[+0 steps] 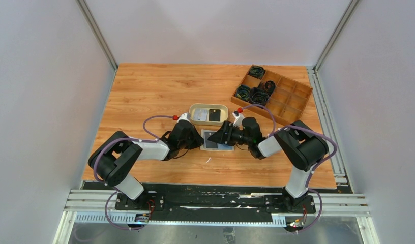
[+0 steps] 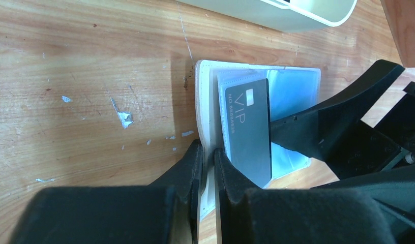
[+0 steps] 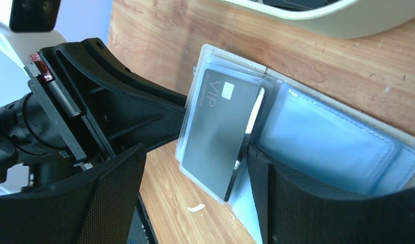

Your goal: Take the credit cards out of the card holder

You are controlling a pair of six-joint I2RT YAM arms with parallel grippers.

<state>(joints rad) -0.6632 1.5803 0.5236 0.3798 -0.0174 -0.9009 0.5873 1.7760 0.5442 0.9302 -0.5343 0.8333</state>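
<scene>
Subject: the card holder lies open and flat on the wooden table, at near centre between the two arms. A grey VIP card stands partly raised out of the clear sleeves on the holder's left leaf. It is tilted up, not flat. The right leaf shows pale blue pockets; I cannot tell whether they hold a card.

Left gripper: at 9 o'clock of the holder, jaws narrow and pinched on the cream outer edge, pinning it down.

Right gripper: at 3 o'clock of the holder, jaws wide and holding nothing. The raised card stands in the gap, its free long edge just at one finger.

Step in hand, by my judgement: extraction of this card, lifted but not gripped. The next move calls for the right jaws to close across the card's faces and draw it out along the sleeve, while the left pinch holds the holder in place.

Surroundings: an oval beige dish sits at 12 o'clock of the holder with a dark flat rectangle inside. A wooden compartment tray lies at 2 o'clock, well apart.

View comparison: the overhead view gives the layout, but the grippers crowd the holder. Only the wrist views show the card's tilt, its lettering and the pinch on the edge.
</scene>
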